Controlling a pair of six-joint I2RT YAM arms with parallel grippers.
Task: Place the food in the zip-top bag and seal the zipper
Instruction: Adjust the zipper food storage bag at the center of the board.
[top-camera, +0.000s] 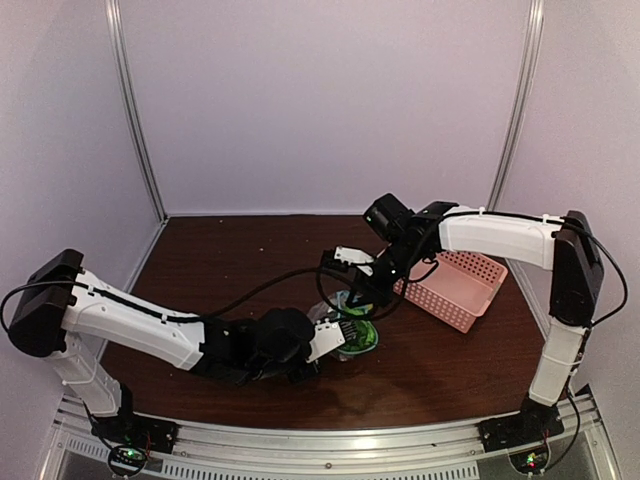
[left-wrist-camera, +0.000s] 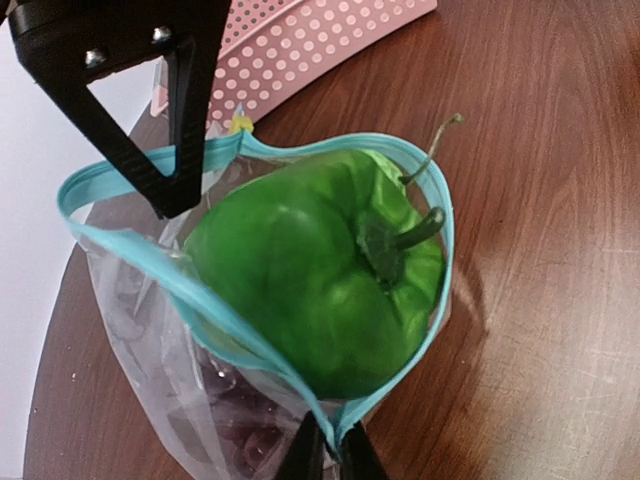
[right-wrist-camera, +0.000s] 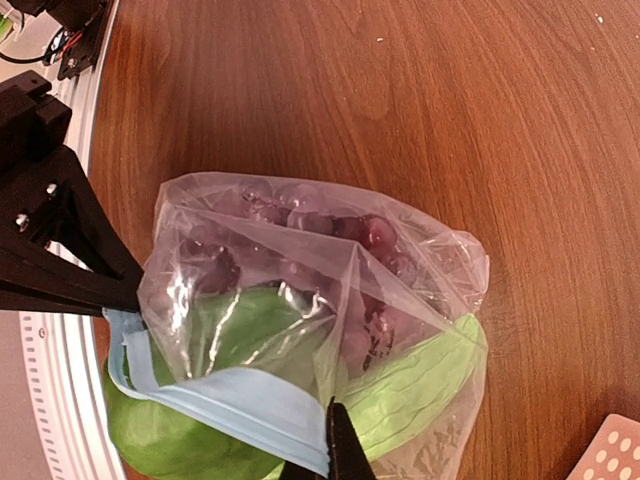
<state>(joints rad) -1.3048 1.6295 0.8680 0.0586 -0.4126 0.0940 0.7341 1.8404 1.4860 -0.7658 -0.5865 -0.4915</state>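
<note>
The clear zip-top bag (left-wrist-camera: 150, 340) stands mouth-up on the table, also in the top view (top-camera: 355, 333). The glossy green vegetable (left-wrist-camera: 310, 270), a bell pepper with a stem, fills the open mouth. The dark grapes (right-wrist-camera: 300, 235) lie deeper in the bag, under the pepper. The teal-blue zipper (left-wrist-camera: 150, 270) gapes in a wide loop. My left gripper (left-wrist-camera: 335, 438) is shut on one end of the zipper. My right gripper (right-wrist-camera: 332, 440) is shut on the zipper edge (right-wrist-camera: 230, 400) at the opposite side; its black fingers (left-wrist-camera: 175, 150) show in the left wrist view.
The pink perforated basket (top-camera: 455, 285) lies just right of the bag, its wall close behind it in the left wrist view (left-wrist-camera: 310, 40). The brown table (top-camera: 230, 260) stretches left and behind. The metal rail (right-wrist-camera: 60, 400) runs along the near edge.
</note>
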